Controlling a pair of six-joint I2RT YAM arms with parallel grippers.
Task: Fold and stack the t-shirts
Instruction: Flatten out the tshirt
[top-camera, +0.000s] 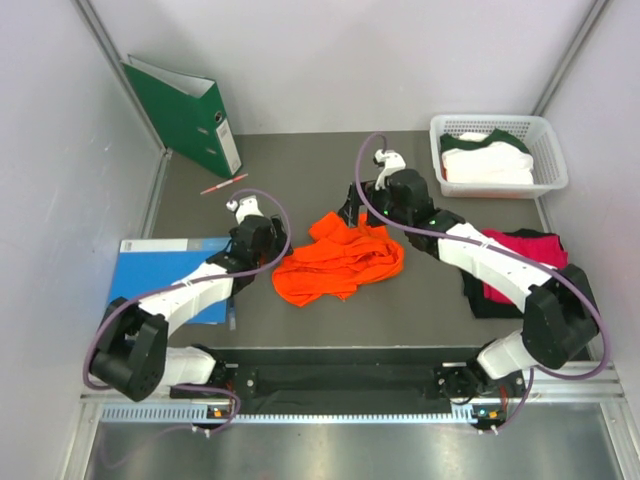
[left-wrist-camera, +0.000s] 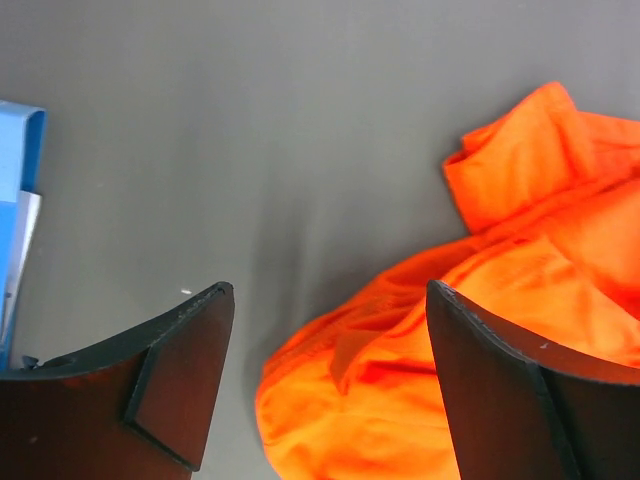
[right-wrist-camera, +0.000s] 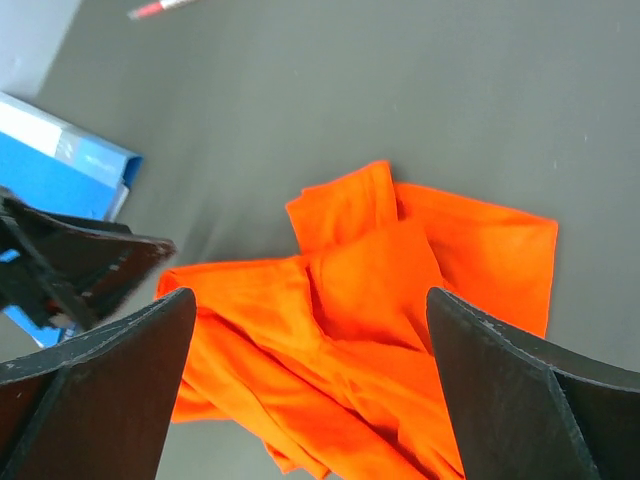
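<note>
Crumpled orange t-shirt (top-camera: 340, 262) well left of the basket (top-camera: 548, 150), nearer the arm bases, not folded yet. Over it, left gripper (left-wrist-camera: 330, 290) spread wide, nothing pinched; right gripper (right-wrist-camera: 310, 295) likewise wide and empty (cloth only beneath). Just below the basket, pink t-shirt (top-camera: 540, 246) laid on black t-shirt (top-camera: 478, 300) — looks like a stack begun. Inside the basket, white t-shirt (top-camera: 487, 165) probably waiting. Roughly halfway, judging by that.
</note>
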